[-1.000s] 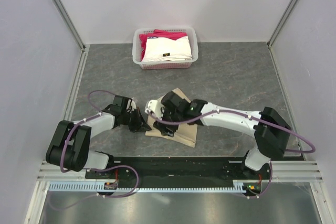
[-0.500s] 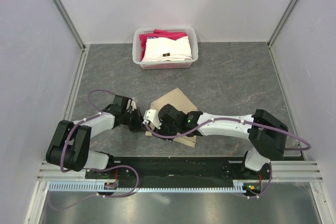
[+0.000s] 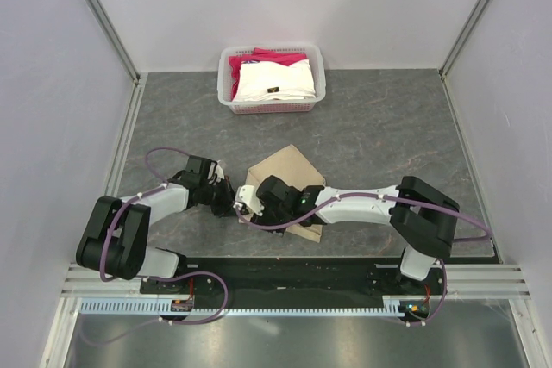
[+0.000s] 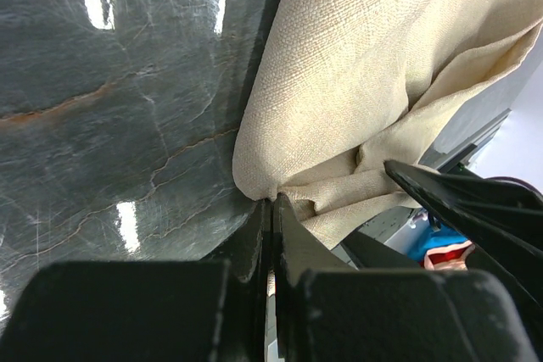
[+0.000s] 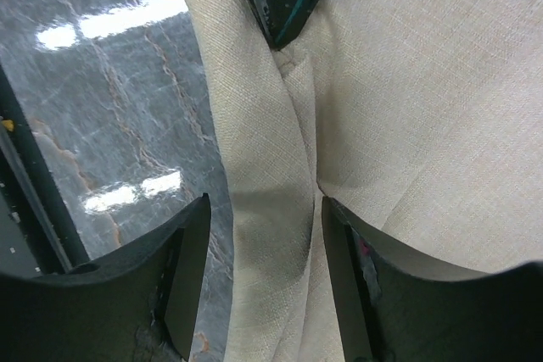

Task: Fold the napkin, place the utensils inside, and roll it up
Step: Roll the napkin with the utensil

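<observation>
My left pincer [image 4: 273, 203] is pressed together on the napkin [image 4: 365, 57]. Its two black fingers meet at the tips, and a bunched bit of the tan cloth's edge is nipped right there, with small creases fanning out from the pinch. The cloth lies on the dark marbled table [image 3: 388, 127], at the near middle. It sits between my two arms and just ahead of the rail where they are bolted, with one corner pointing toward the far wall. It is folded over on itself, so a rounded, doubled edge runs along its near side.

My right pincer [image 5: 265, 247] stands apart, one finger on each side of that doubled edge (the left finger over bare table, the right one over the cloth). It is not squeezing the fold, and I cannot tell whether its pads brush the fabric. In the right wrist view the tip of my left pincer comes in from the top and meets the same fold. From overhead the two pincers sit almost tip to tip at the napkin's near edge.

A white basket [image 3: 226, 84] stands at the far edge of the table, well apart from the napkin. It holds a white folded cloth [image 3: 274, 82] with a pink-red cloth [image 3: 274, 59] showing behind it.
</observation>
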Controlling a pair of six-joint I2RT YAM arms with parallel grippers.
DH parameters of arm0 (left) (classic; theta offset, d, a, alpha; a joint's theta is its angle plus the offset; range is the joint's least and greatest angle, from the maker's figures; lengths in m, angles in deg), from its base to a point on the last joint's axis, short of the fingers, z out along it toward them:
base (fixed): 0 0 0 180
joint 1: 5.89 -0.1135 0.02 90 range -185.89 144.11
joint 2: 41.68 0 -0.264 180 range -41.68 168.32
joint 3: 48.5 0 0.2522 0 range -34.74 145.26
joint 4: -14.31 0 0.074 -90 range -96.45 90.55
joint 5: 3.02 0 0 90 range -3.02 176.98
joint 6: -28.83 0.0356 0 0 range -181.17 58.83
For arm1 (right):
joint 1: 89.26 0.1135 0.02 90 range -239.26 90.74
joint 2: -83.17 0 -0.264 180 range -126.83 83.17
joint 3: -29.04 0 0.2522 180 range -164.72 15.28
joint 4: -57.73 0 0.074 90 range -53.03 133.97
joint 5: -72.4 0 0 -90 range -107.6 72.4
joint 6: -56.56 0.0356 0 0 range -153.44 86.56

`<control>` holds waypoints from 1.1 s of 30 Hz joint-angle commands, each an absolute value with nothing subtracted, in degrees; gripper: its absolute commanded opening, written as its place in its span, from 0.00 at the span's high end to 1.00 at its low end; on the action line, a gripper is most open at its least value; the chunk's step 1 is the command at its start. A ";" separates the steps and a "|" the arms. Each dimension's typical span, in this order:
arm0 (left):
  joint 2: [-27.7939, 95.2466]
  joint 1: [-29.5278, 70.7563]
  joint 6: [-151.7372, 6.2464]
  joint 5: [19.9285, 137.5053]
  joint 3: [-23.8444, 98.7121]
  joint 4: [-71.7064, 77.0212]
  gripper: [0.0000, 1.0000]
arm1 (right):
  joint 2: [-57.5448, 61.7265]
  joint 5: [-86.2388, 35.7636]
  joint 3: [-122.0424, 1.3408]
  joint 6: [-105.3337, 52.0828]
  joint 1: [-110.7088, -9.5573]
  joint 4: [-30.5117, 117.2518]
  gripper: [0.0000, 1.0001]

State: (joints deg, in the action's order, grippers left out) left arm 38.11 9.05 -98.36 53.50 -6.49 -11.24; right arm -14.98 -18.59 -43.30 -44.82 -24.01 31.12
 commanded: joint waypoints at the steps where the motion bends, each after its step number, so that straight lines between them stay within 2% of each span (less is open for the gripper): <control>1: 39.18 8.79 -95.27 54.90 -5.56 -12.89 0.98 | -16.49 -15.84 -42.99 -46.01 -23.78 33.68 0.37; 5: 39.18 8.79 -94.92 54.37 -5.20 -12.89 0.98 | -17.99 -16.80 -43.51 -46.45 -24.31 33.77 0.39; 7: 39.09 8.79 -94.83 54.02 -5.12 -12.55 0.98 | -19.13 -19.16 -43.78 -46.36 -25.10 33.25 0.46; 9: 39.00 8.79 -94.65 53.15 -5.12 -12.10 0.98 | -19.83 -21.80 -44.48 -46.19 -25.97 31.84 0.58; 11: 38.48 8.79 -94.65 53.14 -5.03 -11.40 0.97 | -21.24 -23.65 -45.01 -46.01 -26.77 29.39 0.64; 12: 38.04 8.79 -94.74 53.58 -4.85 -11.49 0.92 | -22.03 -25.75 -45.53 -45.75 -27.47 28.51 0.68; 14: 36.12 8.62 -94.91 55.50 -4.33 -11.92 0.74 | -22.56 -28.57 -45.97 -45.22 -29.05 26.40 0.71; 15: 35.15 8.27 -95.09 56.47 -4.06 -12.27 0.58 | -22.91 -30.93 -46.15 -44.78 -29.49 25.78 0.73; 18: 30.84 7.74 -95.44 61.13 -3.80 -14.12 0.40 | -23.61 -34.71 -46.94 -43.73 -31.42 23.40 0.75; 23: 24.51 7.56 -95.80 65.62 -5.11 -15.01 0.34 | -26.59 -43.68 -50.27 -42.41 -35.28 19.19 0.78; 33: 17.12 8.09 -97.20 59.38 -12.15 -6.57 0.33 | -36.26 -60.30 -59.95 -41.17 -39.34 9.34 0.78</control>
